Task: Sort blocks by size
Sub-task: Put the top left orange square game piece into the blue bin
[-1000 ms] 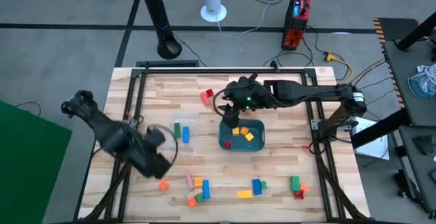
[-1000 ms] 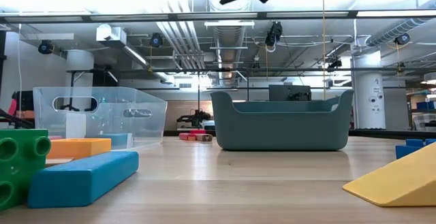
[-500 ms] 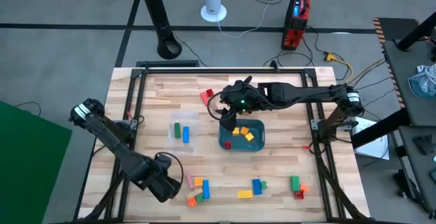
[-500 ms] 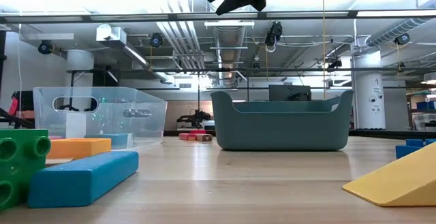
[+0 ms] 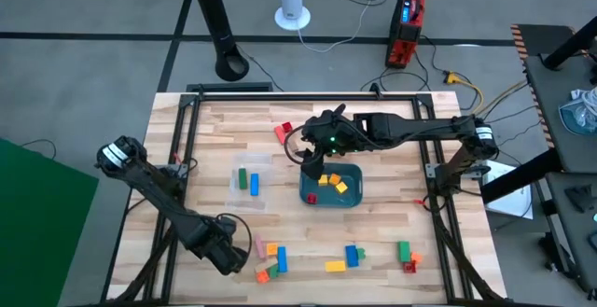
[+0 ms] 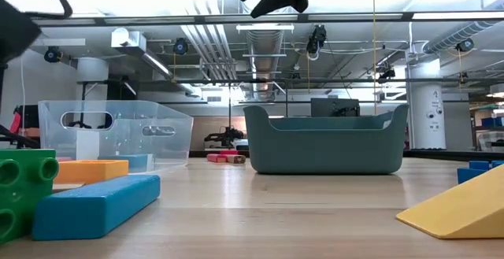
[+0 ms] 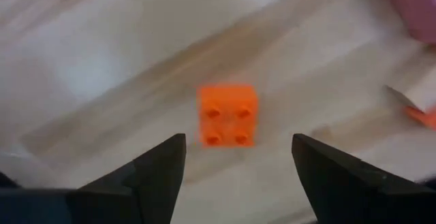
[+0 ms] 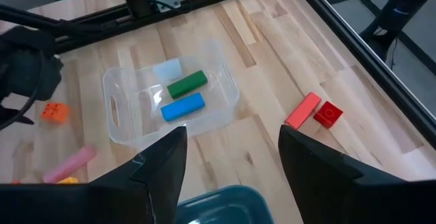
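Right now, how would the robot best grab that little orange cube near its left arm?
From straight above, closing on two opposite flat sides. The orange cube sits studs up and apart from other blocks, and the open left pincer hovers just above it.

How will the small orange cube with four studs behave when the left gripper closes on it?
The orange cube looks rigid, with flat sides, so the open left gripper should probably clamp it without it rolling. It seems small and light, so a touch from one finger might slide it across the table.
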{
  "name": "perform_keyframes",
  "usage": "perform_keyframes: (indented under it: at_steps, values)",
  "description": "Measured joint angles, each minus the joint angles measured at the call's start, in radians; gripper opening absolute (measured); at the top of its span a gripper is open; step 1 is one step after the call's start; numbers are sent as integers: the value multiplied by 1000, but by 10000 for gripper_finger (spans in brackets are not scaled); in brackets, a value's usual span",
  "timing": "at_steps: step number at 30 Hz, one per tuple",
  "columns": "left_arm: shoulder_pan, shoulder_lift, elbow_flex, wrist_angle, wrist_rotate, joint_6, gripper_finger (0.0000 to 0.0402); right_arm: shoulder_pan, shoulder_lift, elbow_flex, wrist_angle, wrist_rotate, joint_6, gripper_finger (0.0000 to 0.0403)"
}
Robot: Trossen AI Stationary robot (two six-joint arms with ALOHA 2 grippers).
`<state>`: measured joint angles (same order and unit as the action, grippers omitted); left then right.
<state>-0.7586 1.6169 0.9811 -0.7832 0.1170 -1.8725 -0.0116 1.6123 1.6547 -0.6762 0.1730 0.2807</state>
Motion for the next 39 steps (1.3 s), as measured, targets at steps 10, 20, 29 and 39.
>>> perform_keyframes:
  at_steps: [10,20,29,39]
  values:
    - [0,36,-70,88,-12,60,255,0,0,-2,0,0,15,246]
    - [0,138,-28,88,-11,124,224,0,0,-2,-4,1,23,245]
    - [0,145,39,35,-19,229,124,0,1,-2,-35,3,34,236]
    - [40,-193,71,45,-204,401,144,35,-35,-1,-41,4,-154,248]
